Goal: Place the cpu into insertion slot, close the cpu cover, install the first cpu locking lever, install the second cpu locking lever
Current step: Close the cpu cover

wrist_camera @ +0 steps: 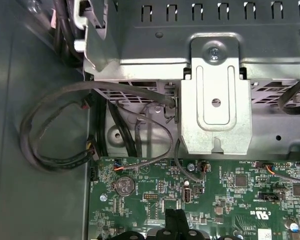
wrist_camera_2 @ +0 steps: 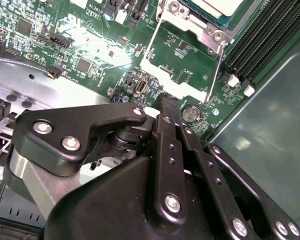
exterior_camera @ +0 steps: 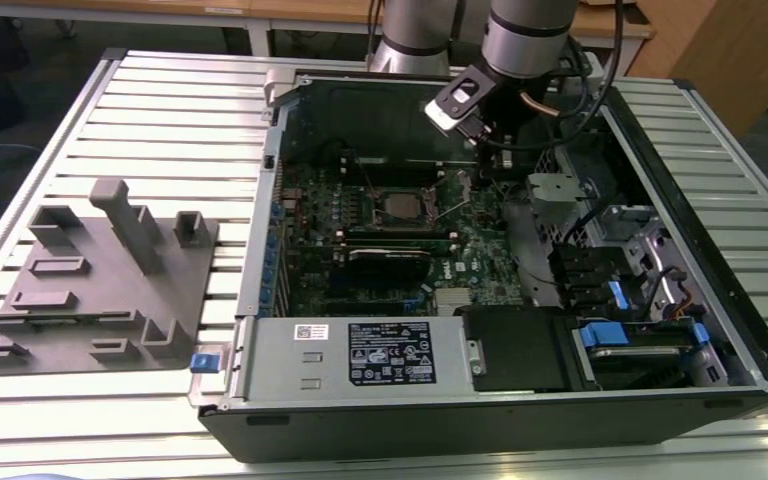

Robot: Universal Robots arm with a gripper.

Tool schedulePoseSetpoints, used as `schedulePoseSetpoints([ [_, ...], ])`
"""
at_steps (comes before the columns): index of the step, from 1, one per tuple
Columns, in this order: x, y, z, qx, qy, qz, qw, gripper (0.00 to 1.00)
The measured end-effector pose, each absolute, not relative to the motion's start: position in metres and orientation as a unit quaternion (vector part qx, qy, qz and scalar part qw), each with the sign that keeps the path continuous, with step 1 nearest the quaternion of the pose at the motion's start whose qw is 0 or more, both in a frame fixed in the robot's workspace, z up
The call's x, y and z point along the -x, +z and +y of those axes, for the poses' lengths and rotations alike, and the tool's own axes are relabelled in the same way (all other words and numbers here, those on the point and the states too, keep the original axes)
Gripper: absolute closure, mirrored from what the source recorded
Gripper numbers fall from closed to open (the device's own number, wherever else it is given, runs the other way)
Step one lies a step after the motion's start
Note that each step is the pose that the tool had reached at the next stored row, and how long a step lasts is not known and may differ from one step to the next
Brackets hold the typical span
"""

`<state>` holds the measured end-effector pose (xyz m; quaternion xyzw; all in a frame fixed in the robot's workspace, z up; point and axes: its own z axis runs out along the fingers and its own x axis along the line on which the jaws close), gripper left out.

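Exterior view: an open computer case (exterior_camera: 491,425) lies on a slatted table (exterior_camera: 157,110). The arm reaches down into it, with the gripper (exterior_camera: 495,150) low over the green motherboard (exterior_camera: 357,240).
Gripper state: in both wrist views the black fingertips are pressed together with nothing pinched between them.
Insertion slot (exterior_camera: 398,209): near the gripper, a short way out past its tip.
Cpu (wrist_camera_2: 217,6): seated in the slot with its silver top showing, beyond the cover as seen from the fingertips.
Cpu cover (wrist_camera_2: 152,67): swung open and off the chip. It lies between the fingertips and the slot, and green board shows through its window.
Locking lever (wrist_camera_2: 216,70): a thin wire running along the open cover's edge, unlatched and near the fingertips.
Coin cell (wrist_camera_2: 191,113): just beside the fingertips. I cannot tell whether it touches them.
Memory slots (wrist_camera_2: 260,37): long and black, off to one side of the gripper, past the lever.
First wrist view: a silver bracket (wrist_camera: 216,107) and looped black cables (wrist_camera: 55,150) lie ahead of the shut tips (wrist_camera: 175,217), well apart from them.
Grey fixture plate (exterior_camera: 104,290): on the table outside the case, far from the gripper.
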<state>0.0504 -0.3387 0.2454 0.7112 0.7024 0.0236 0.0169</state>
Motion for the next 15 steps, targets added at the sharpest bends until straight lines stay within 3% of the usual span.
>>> schedulePoseSetpoints([
  [15, -0.0444, 0.2416, -0.3386, -0.711, 0.026, 0.702, 0.02, 0.89],
])
